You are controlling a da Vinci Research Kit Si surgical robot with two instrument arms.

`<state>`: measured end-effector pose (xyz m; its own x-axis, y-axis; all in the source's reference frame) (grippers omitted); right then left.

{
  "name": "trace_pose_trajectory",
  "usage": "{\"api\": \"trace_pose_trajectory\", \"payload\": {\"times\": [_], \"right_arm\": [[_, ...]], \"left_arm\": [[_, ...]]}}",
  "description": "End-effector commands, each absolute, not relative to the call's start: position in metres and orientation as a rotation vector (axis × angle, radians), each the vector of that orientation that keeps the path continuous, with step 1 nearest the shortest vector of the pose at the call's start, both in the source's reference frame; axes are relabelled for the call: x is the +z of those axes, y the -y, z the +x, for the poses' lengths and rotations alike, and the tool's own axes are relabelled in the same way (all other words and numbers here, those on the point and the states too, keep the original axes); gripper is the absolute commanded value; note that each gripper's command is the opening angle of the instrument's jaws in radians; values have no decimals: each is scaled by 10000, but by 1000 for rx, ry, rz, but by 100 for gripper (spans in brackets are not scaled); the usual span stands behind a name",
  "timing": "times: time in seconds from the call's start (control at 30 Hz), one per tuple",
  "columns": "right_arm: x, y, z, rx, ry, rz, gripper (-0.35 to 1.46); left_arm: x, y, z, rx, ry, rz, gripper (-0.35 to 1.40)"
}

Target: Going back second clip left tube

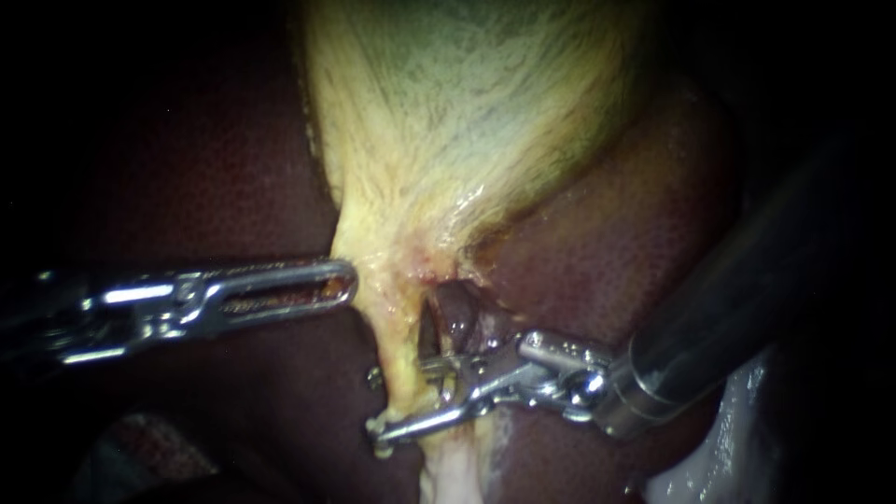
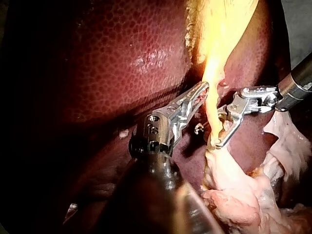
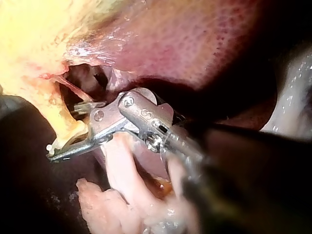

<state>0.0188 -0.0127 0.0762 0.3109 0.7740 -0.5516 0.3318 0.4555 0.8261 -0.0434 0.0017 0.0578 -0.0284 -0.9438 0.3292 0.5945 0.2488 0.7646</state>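
The yellow-green gallbladder (image 1: 467, 103) narrows downward to a thin yellow left tube (image 1: 403, 369), with a darker tube (image 1: 455, 322) to its right across a small gap. My right instrument (image 1: 403, 399) comes in from the right, its jaws open with the yellow tube (image 3: 66, 129) between them. A small metal bit that looks like a clip's end (image 1: 374, 378) shows at the tube's left side. My left instrument (image 1: 345, 280) has slotted jaws lying together on the edge of the gallbladder's neck (image 2: 210, 73), as its own view (image 2: 202, 92) also shows.
Dark red liver (image 1: 187, 177) surrounds the gallbladder on both sides. Pale fatty tissue (image 2: 234, 195) hangs below the tube, under my right instrument's jaws (image 3: 126, 195). A whitish wet patch (image 1: 728, 448) lies at the lower right.
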Motion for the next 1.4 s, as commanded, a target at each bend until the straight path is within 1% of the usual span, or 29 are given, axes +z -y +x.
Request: {"api": "trace_pose_trajectory", "payload": {"times": [0.03,0.1,0.17,0.63,0.87,1.17,1.4], "right_arm": [[761,127,188,376,-1285,1137,49],[759,129,189,343,-1286,1165,48],[757,130,190,329,-1285,1172,46],[757,129,206,325,-1290,1162,44],[760,126,209,343,-1296,1147,42],[759,126,212,358,-1279,1112,45],[756,124,213,425,-1272,1091,50]], "left_arm": [[578,-18,-434,-1302,960,465,-35],[578,-18,-434,-1302,960,465,-35],[578,-18,-435,-1301,960,468,-35],[580,-18,-439,-1300,960,469,-35],[580,-19,-441,-1300,961,471,-35],[580,-19,-444,-1299,961,473,-35],[579,-20,-446,-1299,961,475,-35]]}}
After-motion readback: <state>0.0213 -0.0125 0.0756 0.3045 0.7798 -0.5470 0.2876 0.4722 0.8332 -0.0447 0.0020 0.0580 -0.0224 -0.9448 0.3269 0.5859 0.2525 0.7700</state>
